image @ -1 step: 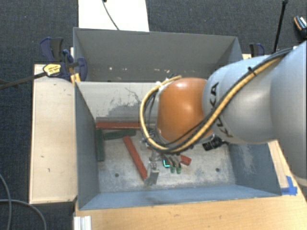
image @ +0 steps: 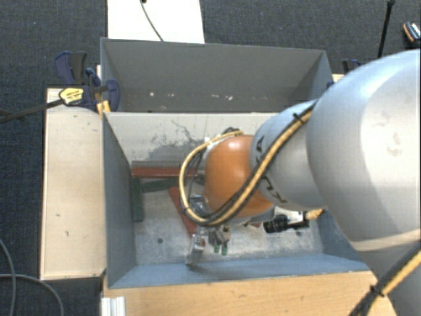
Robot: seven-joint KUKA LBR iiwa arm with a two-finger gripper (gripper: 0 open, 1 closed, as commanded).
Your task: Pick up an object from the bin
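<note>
Red piece on the floor of the bin, near the middle, lies closest to the gripper, which hangs low by the front wall, just to the piece's right. Whether the gripper is open or closed cannot be told, and nothing shows plainly held in it. A brown bar and a green bar sit further left. By this, the pick looks not yet done: grasp and lift remain.

Soft even light, faint sheen on arm, shaded bin
</note>
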